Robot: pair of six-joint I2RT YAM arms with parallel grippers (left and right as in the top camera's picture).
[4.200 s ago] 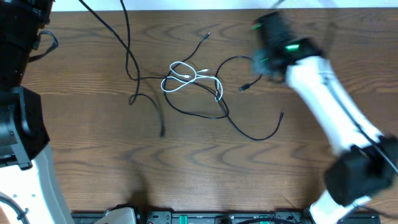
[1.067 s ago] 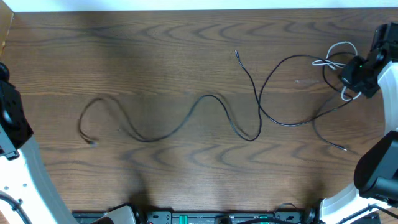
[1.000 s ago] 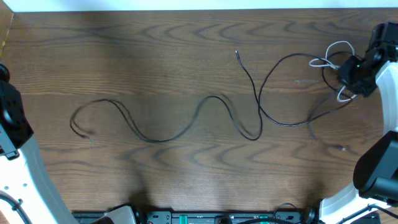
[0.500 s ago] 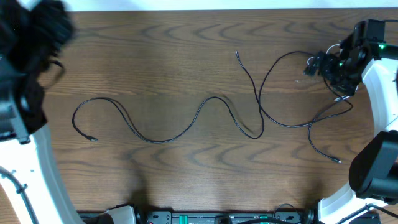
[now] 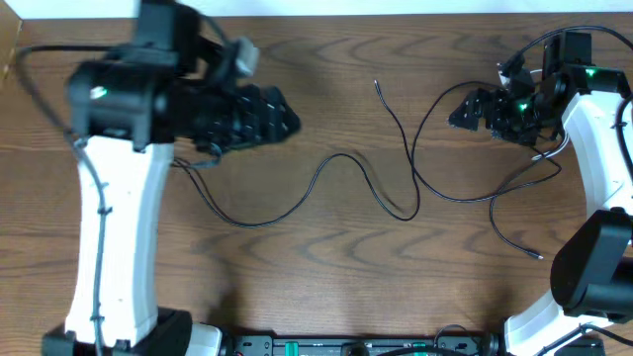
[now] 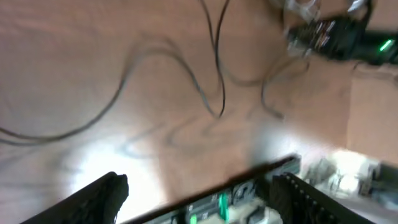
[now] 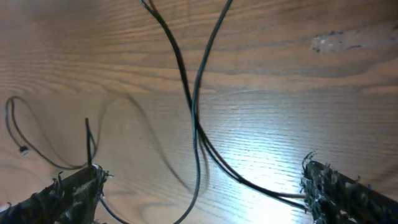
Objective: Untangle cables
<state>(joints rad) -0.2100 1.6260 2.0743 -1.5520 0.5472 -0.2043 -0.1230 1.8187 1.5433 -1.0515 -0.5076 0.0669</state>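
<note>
One black cable [image 5: 297, 194] snakes across the middle of the table; its left end is hidden under my left arm. A second black cable [image 5: 400, 131] runs from a plug at the top centre, loops right and ends near the front right [image 5: 534, 254]. The white cable is hidden behind my right arm. My left gripper [image 5: 280, 113] hovers open and empty over the upper left; in the blurred left wrist view its gripper [image 6: 199, 199] holds nothing. My right gripper [image 5: 463, 109] is open wide, and black cable strands [image 7: 198, 134] lie on the table between the fingers of that gripper [image 7: 202, 193].
The wooden table [image 5: 297, 287] has a white far edge along the top. A dark equipment rail [image 5: 326, 346] lines the front edge. My right arm's white link [image 5: 598, 119] stands along the right side, and my left arm's white link [image 5: 119, 247] crosses the left third.
My left arm has swung in from the left edge over the upper left and its jaws have opened. My right gripper has opened wide and shifted left over the black loop.
</note>
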